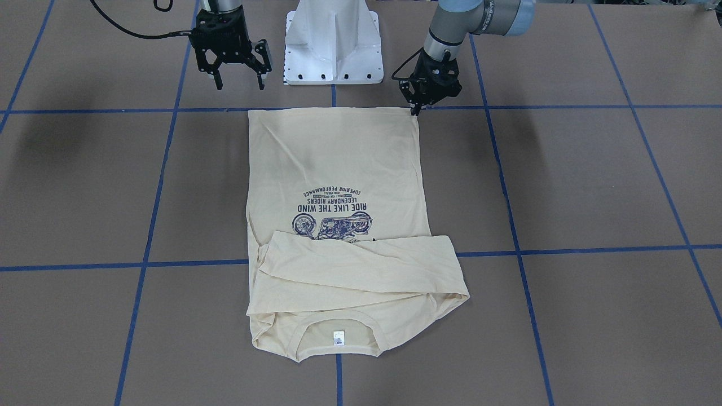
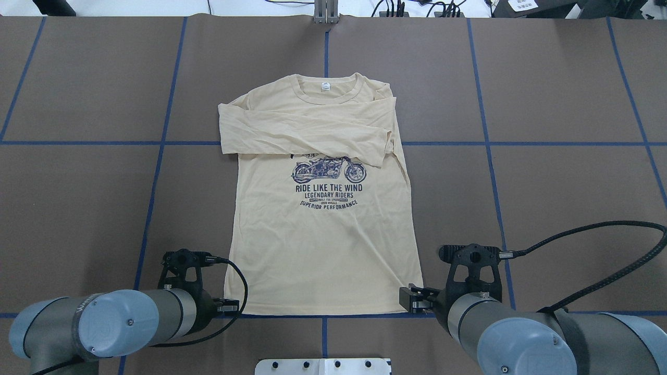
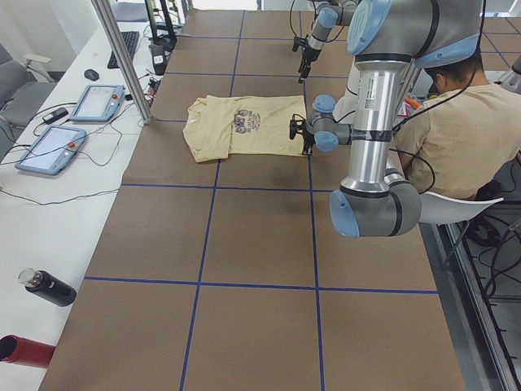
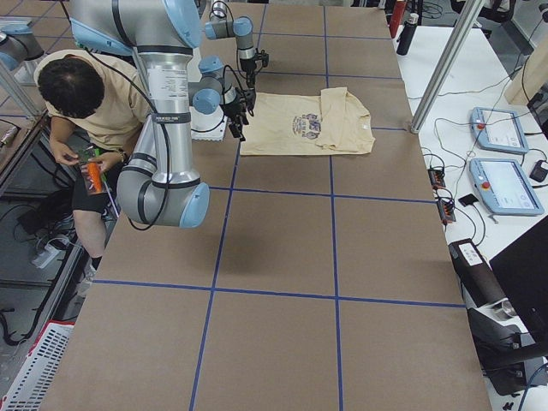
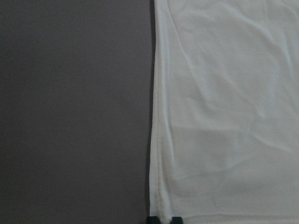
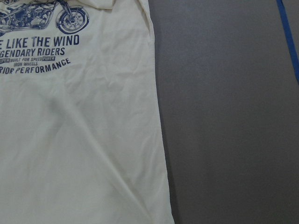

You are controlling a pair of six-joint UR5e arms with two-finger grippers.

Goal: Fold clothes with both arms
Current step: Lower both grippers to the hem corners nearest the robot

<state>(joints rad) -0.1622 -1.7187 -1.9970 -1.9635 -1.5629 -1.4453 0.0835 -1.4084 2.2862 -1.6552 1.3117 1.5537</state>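
1. Shirt (image 2: 323, 250) lies flat on the table (image 2: 78, 182), print (image 2: 328, 172) facing up, centred in front of the robot.
2. Its long axis runs straight away from the robot, with the hem at the robot's side and the collar and neck label (image 2: 326, 87) at the far end.
3. Both sleeves (image 2: 302, 130) are folded across the chest and cover the top of the print.
4. Left gripper (image 1: 416, 110) is at its hem corner, jaws drawn close on the cloth. The left wrist view shows the fingertips (image 5: 152, 219) flanking the side seam.
5. Right gripper (image 1: 239, 83) has its jaws spread wide, near the other hem corner and clear of the cloth.
6. In the overhead view both sets of fingers can be seen; the front-facing view shows how far they spread.
7. The right wrist view shows the shirt's side edge and lettering, no fingers.
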